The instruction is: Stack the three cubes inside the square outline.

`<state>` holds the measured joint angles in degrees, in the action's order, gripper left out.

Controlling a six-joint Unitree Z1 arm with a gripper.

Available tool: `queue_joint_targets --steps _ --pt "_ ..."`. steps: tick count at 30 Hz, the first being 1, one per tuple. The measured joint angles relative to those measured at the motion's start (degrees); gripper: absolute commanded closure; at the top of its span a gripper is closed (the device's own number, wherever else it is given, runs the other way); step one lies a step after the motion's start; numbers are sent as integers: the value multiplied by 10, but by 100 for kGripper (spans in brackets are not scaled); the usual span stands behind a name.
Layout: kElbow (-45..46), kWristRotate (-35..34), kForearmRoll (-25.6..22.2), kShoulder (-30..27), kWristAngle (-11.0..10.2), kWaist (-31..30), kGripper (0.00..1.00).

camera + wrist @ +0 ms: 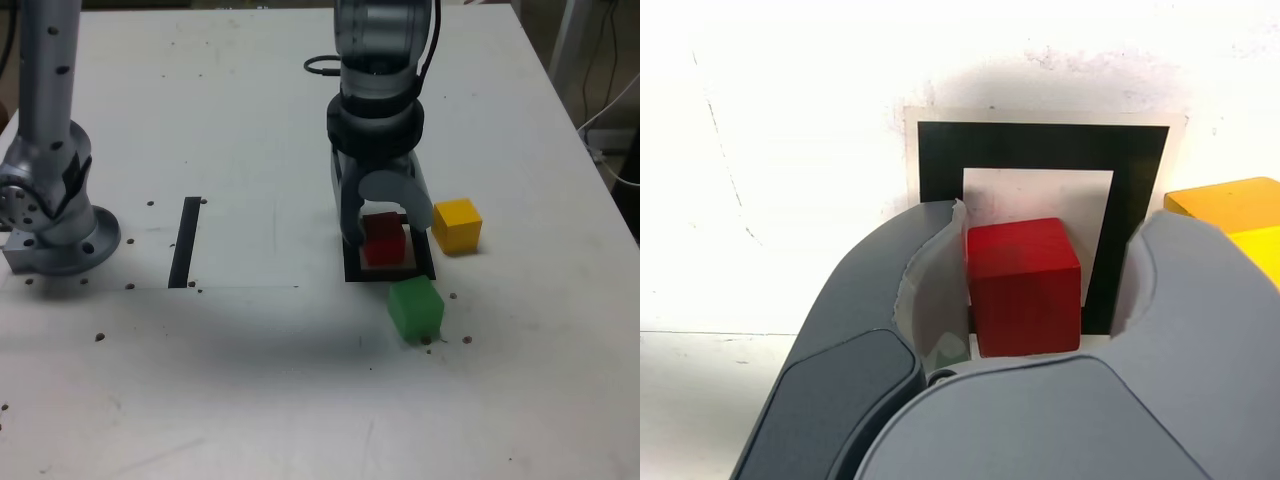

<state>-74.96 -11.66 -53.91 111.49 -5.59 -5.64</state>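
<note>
- End effector (1045, 225) is spread around the red cube (1025, 285). One finger is right up against it or nearly so; there's a visible gap on the other side, so no pinch.
- Red cube sits inside the square outline (1040, 138), flat on the white middle (1040, 195). Makes sense as the base: lowest layer goes in the target first, the rest stack on it.
- It's off-centre, closer to the outline's edge on the exterior view's left. Looks clear of the tape there, though fingers hide part of it. Good enough as a base, I'd say.
- Fingers straddle the cube with slack, which suits a release: lift straight up and it shouldn't drag. Risk is the closer finger nudging it on the way out.
- Yellow cube (457, 226) is on the table (280, 400), just outside the outline on the exterior view's right. Handy for the next pick, but close to one finger, so watch any wider opening.
- Green cube (416, 308) is also outside, by the outline's near corner on the exterior view's right. Can't tell if it overlaps the tape.
- Nothing on top of red, so stack is one high. My read: base step nearly wrapped, two placements left.
- Next: back off vertically, then fetch yellow or green and centre it over red.
</note>
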Motion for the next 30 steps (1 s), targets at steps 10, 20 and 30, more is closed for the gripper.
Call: queue_joint_targets --steps 10,20,30 --pt "-9 0 -1 -30 -6 0 1" --pt "-127 7 -111 -51 -19 0 2" --pt "-256 22 -177 31 -18 -1 2"
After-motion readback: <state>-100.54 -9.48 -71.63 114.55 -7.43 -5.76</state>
